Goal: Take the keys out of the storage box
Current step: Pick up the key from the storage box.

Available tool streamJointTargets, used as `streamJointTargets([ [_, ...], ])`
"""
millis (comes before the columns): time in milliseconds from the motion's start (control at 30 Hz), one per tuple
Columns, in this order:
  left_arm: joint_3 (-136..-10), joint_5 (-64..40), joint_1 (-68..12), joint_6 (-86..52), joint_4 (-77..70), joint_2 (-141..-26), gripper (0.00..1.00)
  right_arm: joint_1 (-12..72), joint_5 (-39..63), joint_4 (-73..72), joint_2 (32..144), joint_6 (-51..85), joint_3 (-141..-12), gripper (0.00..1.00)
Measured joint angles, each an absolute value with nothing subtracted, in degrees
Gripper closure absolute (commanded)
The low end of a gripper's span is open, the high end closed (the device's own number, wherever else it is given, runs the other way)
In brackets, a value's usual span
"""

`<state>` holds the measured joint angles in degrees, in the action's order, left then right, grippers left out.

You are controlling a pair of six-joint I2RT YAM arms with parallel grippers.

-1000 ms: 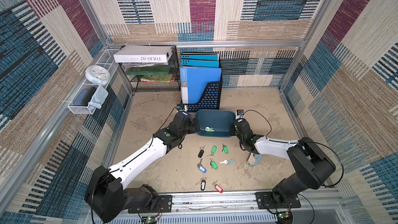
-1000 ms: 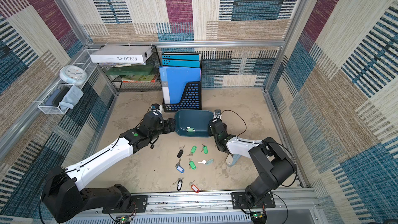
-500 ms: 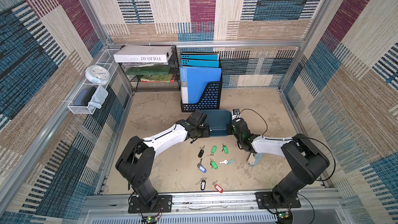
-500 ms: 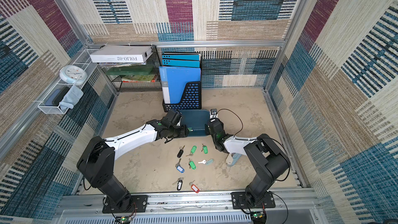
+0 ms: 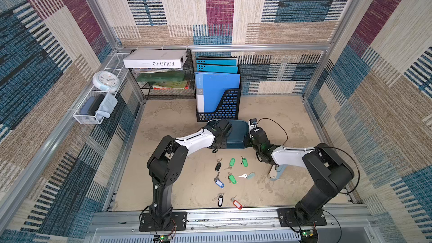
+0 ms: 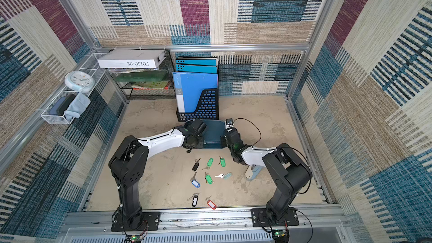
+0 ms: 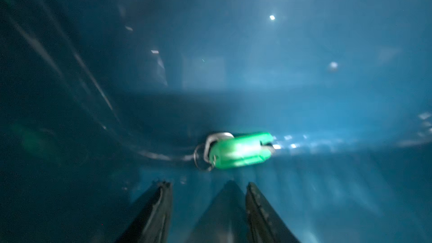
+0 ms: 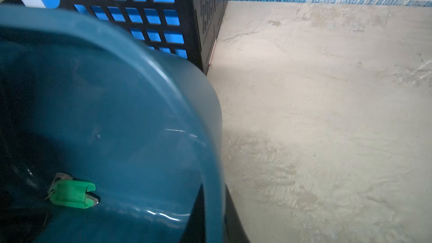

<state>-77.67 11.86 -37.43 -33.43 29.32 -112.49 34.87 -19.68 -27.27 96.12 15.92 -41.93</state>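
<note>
Just ahead of the left end effector, on the floor of the storage box, I see one green key lying flat and untouched. The jaws are about half open with nothing between them; the view is blurred. The right end effector is clamped tight on the box's rim, one finger inside the wall and one outside. Beyond both end effectors, the black file holder stands just beside the box. On the bench, back toward the arm bases, eight loose keys lie scattered. A stapler is partly hidden under the right forearm.
</note>
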Motion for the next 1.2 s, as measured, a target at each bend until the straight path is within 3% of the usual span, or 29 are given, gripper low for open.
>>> streamJointTargets([
  [267,-78.06,13.13,-37.50,-34.26,28.75,-114.06,0.53,34.74,-17.41,-27.94,96.09,15.64,-41.69,1.00],
  [567,-75.61,12.19,-37.30,-35.31,25.06,-114.04,0.81,34.68,-15.84,-30.44,95.79,14.31,-40.16,1.00],
  [800,-74.65,11.35,-37.30,-36.05,24.03,-113.08,0.94,34.57,-15.79,-30.96,95.66,13.74,-39.75,1.00],
  [1200,-74.19,7.29,-37.47,-37.45,24.75,-108.09,0.94,34.50,-13.19,-33.15,95.48,14.61,-39.44,1.00],
])
